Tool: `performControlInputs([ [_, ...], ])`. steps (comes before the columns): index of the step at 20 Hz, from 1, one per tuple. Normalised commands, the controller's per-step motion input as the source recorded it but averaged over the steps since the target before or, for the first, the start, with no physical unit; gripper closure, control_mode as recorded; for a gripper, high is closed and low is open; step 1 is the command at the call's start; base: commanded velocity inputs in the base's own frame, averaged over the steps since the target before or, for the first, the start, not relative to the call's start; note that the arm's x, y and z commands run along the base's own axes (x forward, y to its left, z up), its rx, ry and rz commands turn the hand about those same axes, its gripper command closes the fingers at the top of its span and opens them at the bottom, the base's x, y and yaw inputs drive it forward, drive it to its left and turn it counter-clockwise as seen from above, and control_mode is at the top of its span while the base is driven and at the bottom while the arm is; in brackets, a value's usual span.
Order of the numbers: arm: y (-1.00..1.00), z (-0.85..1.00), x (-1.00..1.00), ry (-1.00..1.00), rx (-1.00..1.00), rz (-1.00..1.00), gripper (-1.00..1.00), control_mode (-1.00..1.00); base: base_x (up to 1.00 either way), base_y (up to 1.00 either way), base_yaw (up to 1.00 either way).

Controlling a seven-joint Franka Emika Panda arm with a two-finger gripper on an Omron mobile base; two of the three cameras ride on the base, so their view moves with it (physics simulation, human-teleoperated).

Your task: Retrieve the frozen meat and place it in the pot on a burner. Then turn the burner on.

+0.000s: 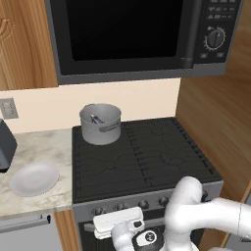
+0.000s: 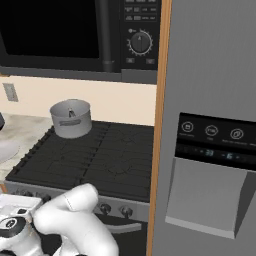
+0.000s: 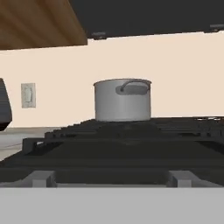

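The grey metal pot (image 1: 100, 125) stands on the rear-left burner (image 1: 126, 136) of the black cooktop. Inside it lies a small dark grey piece, the frozen meat (image 1: 96, 118). In the right base view the pot (image 2: 71, 119) is at the cooktop's far left. My gripper (image 1: 116, 216) hangs low in front of the stove's knob row (image 1: 143, 204), at the cooktop's front edge. It is open and holds nothing. The hand view looks level across the grates at the pot (image 3: 122, 100), whose bar handle faces me.
A white plate (image 1: 34, 179) lies on the counter left of the stove, with a dark appliance (image 1: 5, 144) behind it. A microwave (image 1: 137, 34) hangs above the cooktop. The grey fridge (image 2: 210, 125) and a wooden panel (image 2: 159, 125) wall the stove's right side.
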Motion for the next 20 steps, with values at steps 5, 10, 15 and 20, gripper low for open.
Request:
performControlInputs([
  [5, 0.0, -0.67, 0.51, -0.26, 0.19, 0.0, -1.0, -1.0, 0.0, 0.0, 0.0],
  [10, 0.0, -0.69, 0.2, -0.32, 0.08, 0.0, -1.0, -1.0, 0.0, 0.0, 0.0],
  [15, 0.0, -0.54, 0.1, -0.24, 0.02, 0.0, -1.0, -1.0, 0.0, 0.0, 0.0],
  [20, -0.12, -0.26, -0.11, -0.08, 0.01, 0.0, -1.0, -1.0, 0.0, 0.0, 0.0],
])
